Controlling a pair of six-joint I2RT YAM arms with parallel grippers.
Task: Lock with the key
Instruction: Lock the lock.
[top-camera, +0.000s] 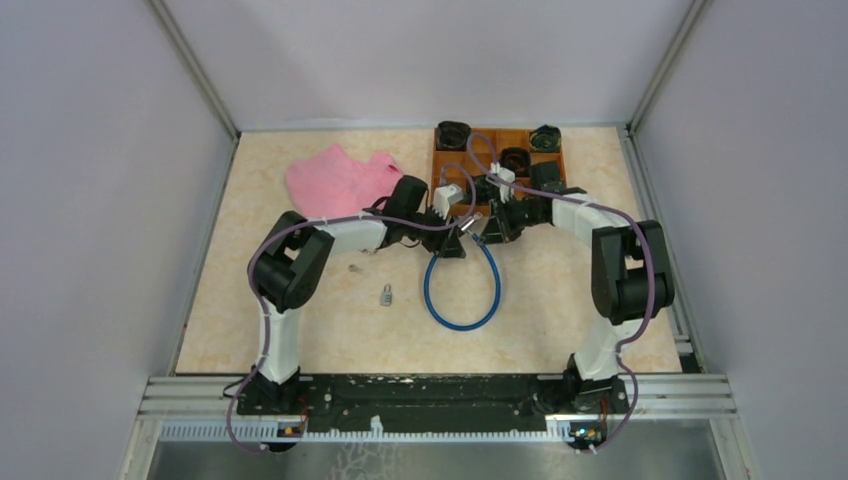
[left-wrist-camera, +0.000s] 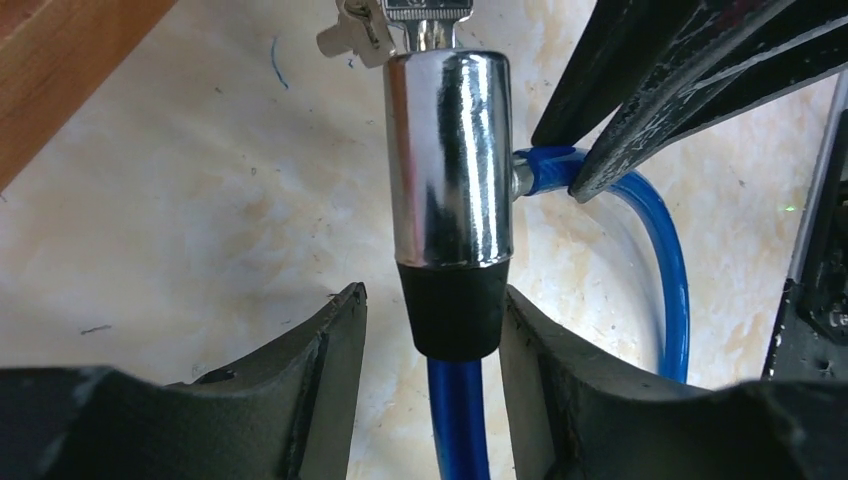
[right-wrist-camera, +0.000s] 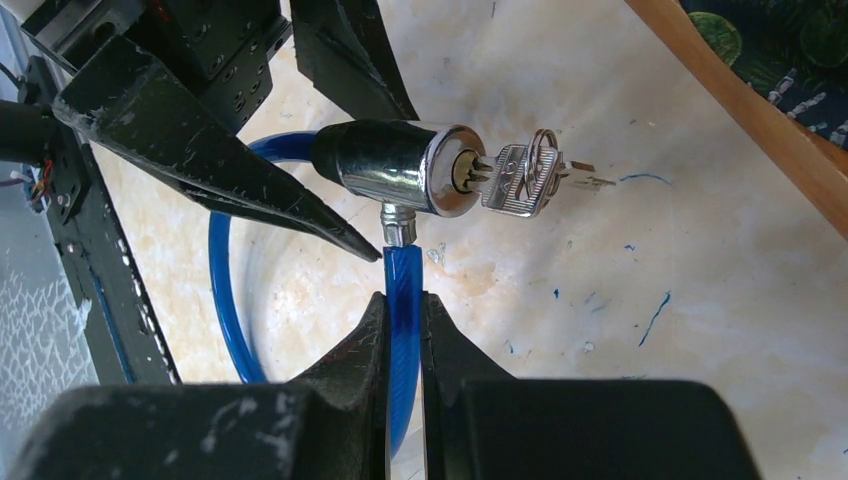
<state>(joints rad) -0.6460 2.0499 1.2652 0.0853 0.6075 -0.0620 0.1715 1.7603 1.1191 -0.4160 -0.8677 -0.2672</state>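
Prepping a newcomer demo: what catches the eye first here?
A blue cable loops mid-table, with a chrome lock at the loop's far end and keys stuck in it. The right fingers pinch the cable just below the lock. A pink cloth lies at the far left.

The top camera is looking down from the near edge over the whole table (top-camera: 330, 330), while both wrist cameras are peering closely, from different sides, at one lock cylinder (left-wrist-camera: 450, 160) and blue cable (left-wrist-camera: 675, 280).
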